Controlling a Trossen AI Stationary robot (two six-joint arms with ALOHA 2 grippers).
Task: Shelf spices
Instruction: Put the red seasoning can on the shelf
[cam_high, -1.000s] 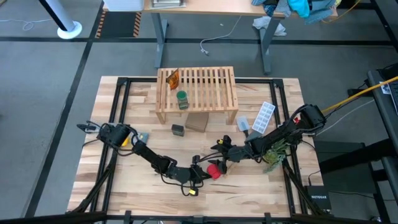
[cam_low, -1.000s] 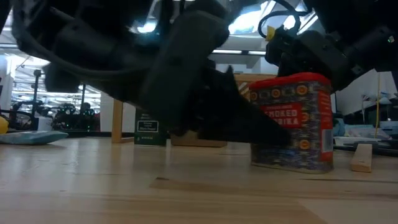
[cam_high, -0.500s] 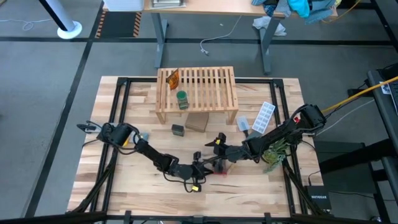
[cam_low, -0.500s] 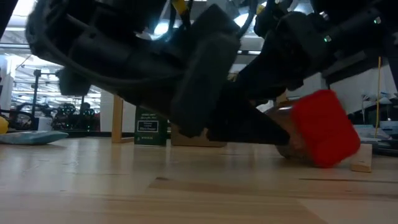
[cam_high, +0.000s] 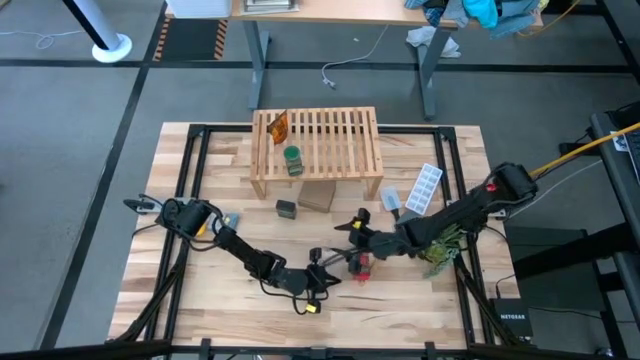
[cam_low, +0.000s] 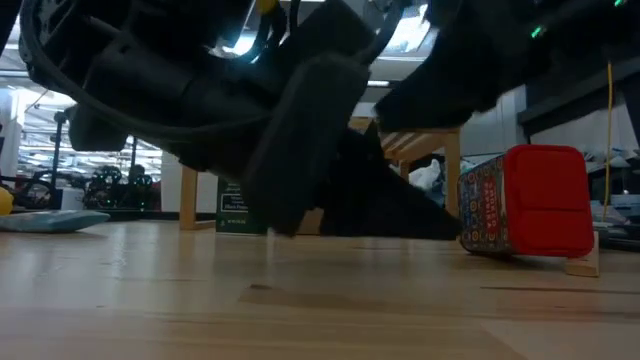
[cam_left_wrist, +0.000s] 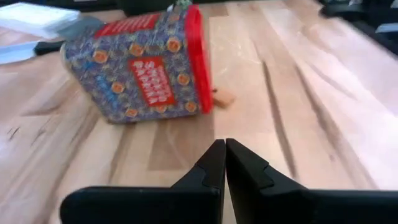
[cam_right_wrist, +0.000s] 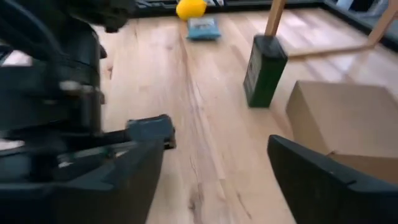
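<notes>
The red jar (cam_high: 360, 266), a patterned tin with a red lid, lies on its side on the table (cam_low: 525, 205) (cam_left_wrist: 143, 68). My left gripper (cam_high: 337, 265) (cam_left_wrist: 225, 149) is shut, its fingertips pointing at the jar and a short way off it. My right gripper (cam_high: 352, 232) (cam_right_wrist: 214, 168) hangs open above and just beyond the jar, with nothing between its fingers. On the shelf (cam_high: 315, 145) stand the orange packet (cam_high: 279, 125) and the green jar (cam_high: 292, 158). The dark jar (cam_high: 286, 209) (cam_right_wrist: 264, 71) stands on the table in front of the shelf.
A cardboard box (cam_high: 317, 195) (cam_right_wrist: 342, 118) sits beside the dark jar. A white ice-cube tray (cam_high: 425, 188) and a small plant (cam_high: 440, 250) are at the right. A small wood block (cam_left_wrist: 224, 96) lies by the jar's lid. A blue and yellow item (cam_high: 228, 220) lies at the left.
The red jar stood upright a second ago. It has tipped over and now lies on its side, its lid toward the table's near edge. My right gripper has risen clear of the jar and rolled at the wrist.
</notes>
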